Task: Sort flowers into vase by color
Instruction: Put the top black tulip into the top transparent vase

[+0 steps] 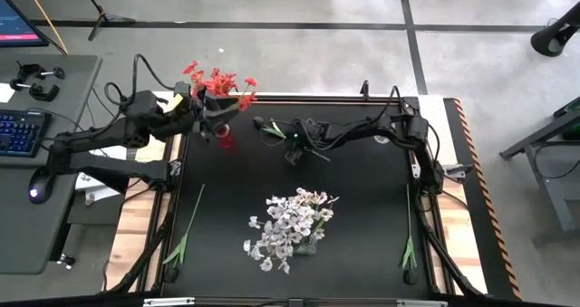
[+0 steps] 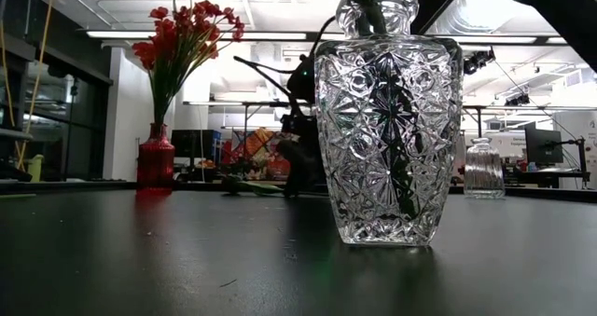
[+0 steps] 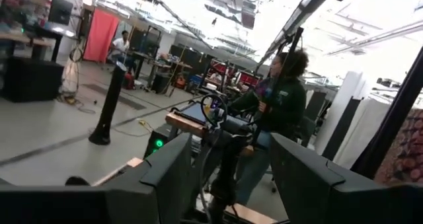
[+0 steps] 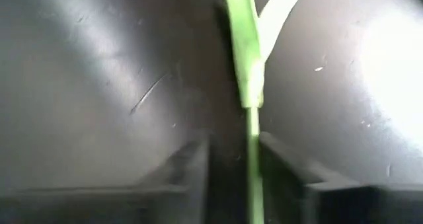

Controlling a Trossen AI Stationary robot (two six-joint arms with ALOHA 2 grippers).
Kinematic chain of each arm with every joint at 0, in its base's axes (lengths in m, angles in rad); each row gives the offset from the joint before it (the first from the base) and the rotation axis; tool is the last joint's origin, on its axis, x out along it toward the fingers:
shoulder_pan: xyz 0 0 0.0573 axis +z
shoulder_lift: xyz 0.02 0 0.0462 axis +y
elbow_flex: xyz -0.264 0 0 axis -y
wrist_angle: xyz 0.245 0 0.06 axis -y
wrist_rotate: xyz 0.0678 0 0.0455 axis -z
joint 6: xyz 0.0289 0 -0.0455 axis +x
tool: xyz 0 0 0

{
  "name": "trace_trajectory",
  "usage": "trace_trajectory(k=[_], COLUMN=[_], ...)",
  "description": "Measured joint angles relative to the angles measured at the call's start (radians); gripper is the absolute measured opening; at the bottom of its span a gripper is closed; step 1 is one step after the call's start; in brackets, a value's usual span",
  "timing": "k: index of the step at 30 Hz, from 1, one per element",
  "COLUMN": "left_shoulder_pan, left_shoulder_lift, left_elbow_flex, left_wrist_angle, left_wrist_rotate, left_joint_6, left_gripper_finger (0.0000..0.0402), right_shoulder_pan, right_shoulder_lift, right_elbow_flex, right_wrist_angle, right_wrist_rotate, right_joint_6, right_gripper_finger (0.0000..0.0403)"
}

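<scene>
Red flowers [image 1: 220, 81] stand in a red vase [image 2: 156, 158] at the table's far left. White flowers [image 1: 292, 224] fill a clear cut-glass vase [image 2: 387, 120] near the middle front. A dark-headed flower [image 1: 270, 127] lies flat on the black table at the far middle. My right gripper [image 1: 294, 144] slants down over it, open; in the right wrist view its fingers [image 4: 198, 164] stand on either side of the green stem [image 4: 252, 118], just below its leaves. My left gripper [image 1: 214, 122] hovers beside the red vase, open and holding nothing [image 3: 231, 178].
Two loose green stems lie on the table, one near the front left [image 1: 186, 230] and one near the front right [image 1: 408, 248]. A second clear vase [image 2: 483, 167] stands at the far right. A person sits [image 3: 281, 98] beyond the table.
</scene>
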Motion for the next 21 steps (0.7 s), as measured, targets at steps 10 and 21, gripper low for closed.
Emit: trace_trajectory(k=[10,21], left_shoulder_pan=[0.0,-0.003], left_shoulder_lift=[-0.137,-0.215], left_elbow_flex=[0.001,0.001], left_wrist_angle=[-0.046,-0.165], left_wrist_rotate=[0.1,0.176], left_joint_6=[0.035,0.075], left_gripper_finger=[0.0188,0.0188], right_shoulder_pan=[-0.057,-0.017], right_shoulder_lift=[-0.246,-0.715], right_elbow_flex=[-0.008,-0.073], right_wrist_angle=[-0.189,-0.389], right_wrist_rotate=[-0.054,0.11], right_joint_6=[0.015,0.118], right_gripper_finger=[0.0004,0.0])
